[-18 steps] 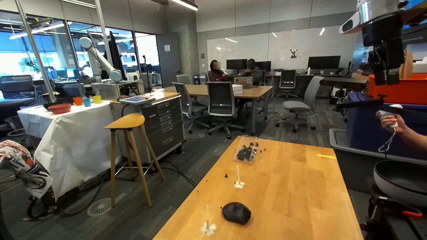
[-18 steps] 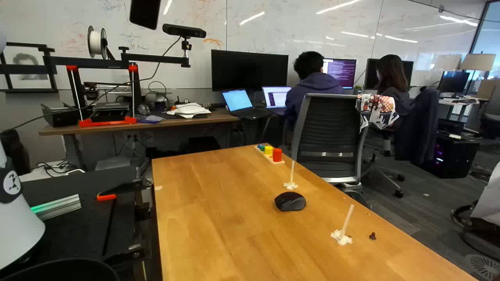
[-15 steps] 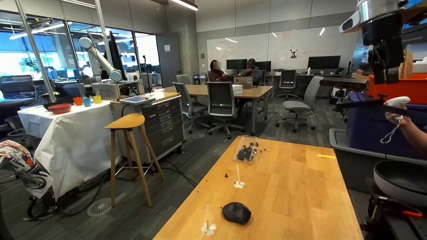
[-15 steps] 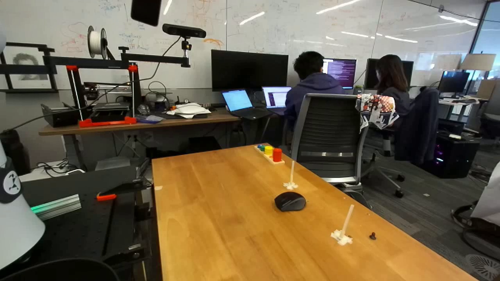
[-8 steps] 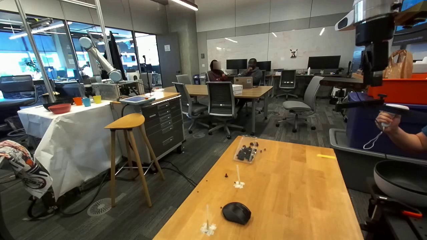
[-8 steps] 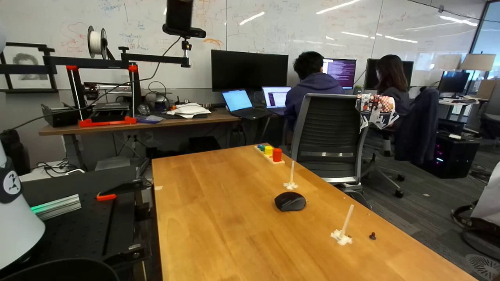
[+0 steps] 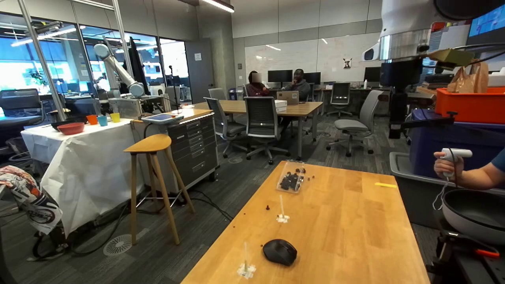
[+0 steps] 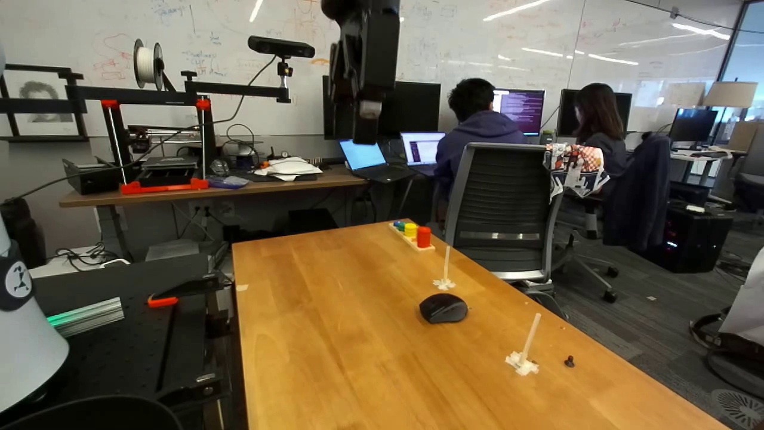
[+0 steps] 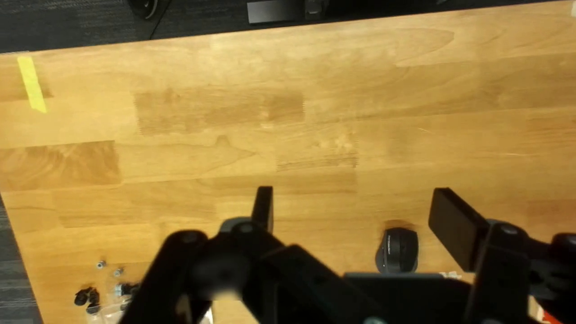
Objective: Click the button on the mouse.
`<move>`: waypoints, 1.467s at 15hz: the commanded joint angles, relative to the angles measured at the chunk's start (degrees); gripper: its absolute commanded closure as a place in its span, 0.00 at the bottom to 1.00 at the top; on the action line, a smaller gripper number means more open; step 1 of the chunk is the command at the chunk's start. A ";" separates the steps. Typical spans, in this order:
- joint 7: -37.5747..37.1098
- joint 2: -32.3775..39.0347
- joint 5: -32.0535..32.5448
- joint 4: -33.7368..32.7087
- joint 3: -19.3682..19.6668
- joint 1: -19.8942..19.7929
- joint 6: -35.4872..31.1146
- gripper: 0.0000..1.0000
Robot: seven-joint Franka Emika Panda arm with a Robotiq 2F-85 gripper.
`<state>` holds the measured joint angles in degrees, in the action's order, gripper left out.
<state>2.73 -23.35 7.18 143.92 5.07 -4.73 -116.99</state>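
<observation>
The black rounded mouse (image 7: 279,252) lies on the wooden table in both exterior views (image 8: 443,308). In the wrist view the mouse (image 9: 397,249) shows between the fingers, nearer the right one, and its lower end is hidden by the gripper body. My gripper (image 9: 354,202) is open and empty, with a wide gap between the finger pads (image 9: 456,229). In an exterior view the gripper (image 7: 395,134) hangs pointing down, well above the table and apart from the mouse. It also shows high up in an exterior view (image 8: 361,131).
Two upright white sticks on taped bases (image 8: 446,269) (image 8: 528,340) stand near the mouse. A clear box of small dark bits (image 7: 291,179) and a coloured block toy (image 8: 415,237) sit on the table (image 7: 347,221). A person's hand holds a white controller (image 7: 453,159).
My gripper has come down and moved sideways, left in an exterior view and right in an exterior view. The person's hand with the controller has lowered. The mouse has not moved.
</observation>
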 commanded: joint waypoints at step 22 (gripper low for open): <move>-32.73 55.12 16.41 -29.23 -0.65 13.67 -17.40 1.00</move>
<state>-27.80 25.13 22.23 122.03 2.10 5.31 -135.43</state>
